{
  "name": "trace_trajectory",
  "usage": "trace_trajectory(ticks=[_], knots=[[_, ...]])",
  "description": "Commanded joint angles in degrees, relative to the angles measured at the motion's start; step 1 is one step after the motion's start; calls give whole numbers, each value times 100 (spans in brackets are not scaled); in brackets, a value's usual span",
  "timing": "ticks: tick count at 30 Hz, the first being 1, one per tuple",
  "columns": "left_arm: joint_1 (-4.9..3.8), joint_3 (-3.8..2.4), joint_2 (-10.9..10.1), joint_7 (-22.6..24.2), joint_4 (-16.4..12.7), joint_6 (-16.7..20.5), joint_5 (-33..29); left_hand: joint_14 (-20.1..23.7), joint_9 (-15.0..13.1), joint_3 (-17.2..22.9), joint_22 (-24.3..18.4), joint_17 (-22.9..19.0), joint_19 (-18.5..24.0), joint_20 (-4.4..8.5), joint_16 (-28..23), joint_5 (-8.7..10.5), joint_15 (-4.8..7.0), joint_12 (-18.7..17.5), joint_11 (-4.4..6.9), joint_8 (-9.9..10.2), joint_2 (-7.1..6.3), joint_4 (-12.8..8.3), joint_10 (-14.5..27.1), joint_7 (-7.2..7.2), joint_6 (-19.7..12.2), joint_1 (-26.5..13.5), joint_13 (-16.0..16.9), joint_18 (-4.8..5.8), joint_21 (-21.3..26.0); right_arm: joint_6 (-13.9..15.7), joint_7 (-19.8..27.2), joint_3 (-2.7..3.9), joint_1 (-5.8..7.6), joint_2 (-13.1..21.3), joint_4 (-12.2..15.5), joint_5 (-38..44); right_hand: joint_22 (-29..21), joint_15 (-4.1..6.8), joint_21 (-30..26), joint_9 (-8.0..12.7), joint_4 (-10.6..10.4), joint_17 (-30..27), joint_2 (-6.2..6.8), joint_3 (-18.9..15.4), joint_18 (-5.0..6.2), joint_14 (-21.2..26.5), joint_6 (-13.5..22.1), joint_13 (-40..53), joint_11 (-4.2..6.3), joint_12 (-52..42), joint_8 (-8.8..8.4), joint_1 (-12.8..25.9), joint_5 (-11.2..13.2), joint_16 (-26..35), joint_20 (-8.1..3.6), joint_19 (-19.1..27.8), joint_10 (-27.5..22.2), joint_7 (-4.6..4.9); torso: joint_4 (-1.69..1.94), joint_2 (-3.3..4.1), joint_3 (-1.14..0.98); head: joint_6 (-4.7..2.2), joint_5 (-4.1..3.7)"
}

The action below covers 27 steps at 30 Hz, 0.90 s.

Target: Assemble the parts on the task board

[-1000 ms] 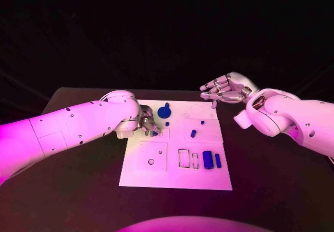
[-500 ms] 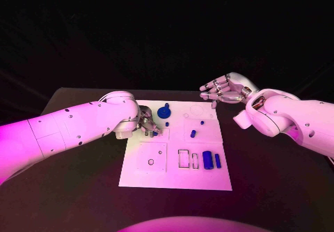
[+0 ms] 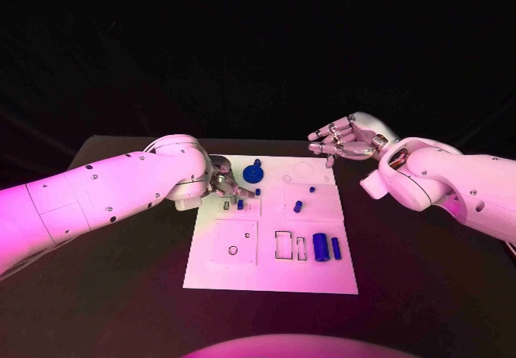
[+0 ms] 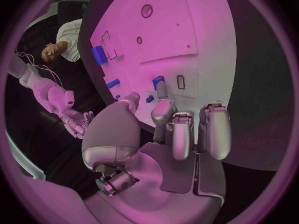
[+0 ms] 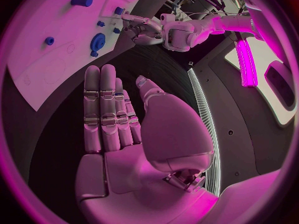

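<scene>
My left robot hand (image 3: pixel 225 186) hovers above the flat white task board (image 3: pixel 269 276), with a small blue block part (image 4: pixel 157 82) near its fingertips. My right robot hand (image 3: pixel 346 139) hovers off the board's far corner over the black bench (image 3: pixel 419 261), fingers spread, holding nothing. I can read no writing anywhere.

Blk table (image 3: pixel 408 253) under board.
</scene>
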<state>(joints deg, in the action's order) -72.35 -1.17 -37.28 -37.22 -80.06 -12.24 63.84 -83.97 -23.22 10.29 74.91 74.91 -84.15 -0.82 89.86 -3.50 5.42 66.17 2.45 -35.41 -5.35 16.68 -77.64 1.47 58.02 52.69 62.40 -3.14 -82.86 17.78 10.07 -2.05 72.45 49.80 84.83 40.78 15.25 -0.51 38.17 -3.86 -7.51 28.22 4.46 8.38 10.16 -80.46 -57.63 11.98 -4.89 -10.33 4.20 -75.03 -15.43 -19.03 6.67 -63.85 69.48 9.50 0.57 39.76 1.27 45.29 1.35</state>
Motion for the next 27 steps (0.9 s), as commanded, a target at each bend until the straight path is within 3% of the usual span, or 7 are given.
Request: trace_trajectory(ticks=[1,4,7,10,13,21,27], knots=[[-47,-75,-41,40,-69,228,-90,-603,28,-120,313,1509,-56,12,14,24,17,-156,-21,-27,62,-4,104,27,-97,28,-171,35,78,-48,32,-3,-8,-15,-13,-3,-13,-28,-26,-4,-7,9,5,-35,33,-18,13,-8,-26,25,-33,63,-34,40,1,-50,2,20,4,3,-2,-3,12],[-151,-155,-89,42,-80,136,-171,-603,83,-282,142,1509,25,-17,14,10,-19,-459,-66,-17,83,-15,310,79,-238,230,-510,-4,207,-48,36,-6,-15,-32,-34,-4,-16,-28,-30,-4,-7,10,4,-37,33,-18,15,-10,-26,26,-33,61,-43,44,1,-51,1,20,-6,7,-1,-13,24],[-284,-187,-96,44,12,-15,-202,-603,151,-362,8,1509,89,-52,14,-82,-62,-716,-119,39,87,-83,497,146,-410,549,-798,-33,314,-46,39,-8,-21,-43,-53,-4,-17,-28,-32,-4,-6,11,4,-37,33,-18,15,-11,-26,27,-33,60,-47,45,2,-51,0,20,-3,5,-4,-22,30],[-429,-206,-41,73,258,-120,-241,-603,249,-396,-90,1509,135,-107,14,-284,-125,-863,-199,141,139,-123,618,231,-602,915,-980,-55,399,-39,42,-9,-26,-53,-72,-5,-19,-29,-36,-4,-5,12,2,-39,33,-17,16,-13,-27,28,-33,56,-56,49,2,-51,-1,20,2,-2,-11,-31,42],[-516,-206,136,147,694,-186,-266,-603,302,-401,-97,1509,136,-138,14,-407,-151,-862,-226,175,201,-89,630,266,-664,1071,-1005,-57,412,-30,43,-10,-29,-60,-86,-5,-25,-29,-44,-4,-2,15,-4,-38,34,-18,17,-17,-26,29,-32,45,-76,57,3,-54,-3,21,15,-12,-5,-52,38],[-573,-50,610,455,1672,-462,-172,-603,327,-491,-83,1509,128,-159,14,-409,-162,-794,-228,136,226,-17,592,260,-602,1102,-967,-57,411,-13,45,-11,-32,-77,-98,-5,-42,-24,-70,-5,18,28,-39,-15,37,-27,18,-33,-21,33,-28,-13,-133,82,1,-70,-3,19,-2,1,5,-81,62],[-557,24,801,588,2076,-583,185,-603,322,-546,-72,1509,120,-156,14,-402,-151,-727,-211,84,258,-6,548,237,-532,1117,-918,-57,407,-16,59,-11,-39,-92,-107,-4,-46,-22,-75,-6,22,32,-51,-7,37,-32,13,-37,-20,33,-25,-27,-127,87,0,-75,0,17,-5,3,4,-97,95]])
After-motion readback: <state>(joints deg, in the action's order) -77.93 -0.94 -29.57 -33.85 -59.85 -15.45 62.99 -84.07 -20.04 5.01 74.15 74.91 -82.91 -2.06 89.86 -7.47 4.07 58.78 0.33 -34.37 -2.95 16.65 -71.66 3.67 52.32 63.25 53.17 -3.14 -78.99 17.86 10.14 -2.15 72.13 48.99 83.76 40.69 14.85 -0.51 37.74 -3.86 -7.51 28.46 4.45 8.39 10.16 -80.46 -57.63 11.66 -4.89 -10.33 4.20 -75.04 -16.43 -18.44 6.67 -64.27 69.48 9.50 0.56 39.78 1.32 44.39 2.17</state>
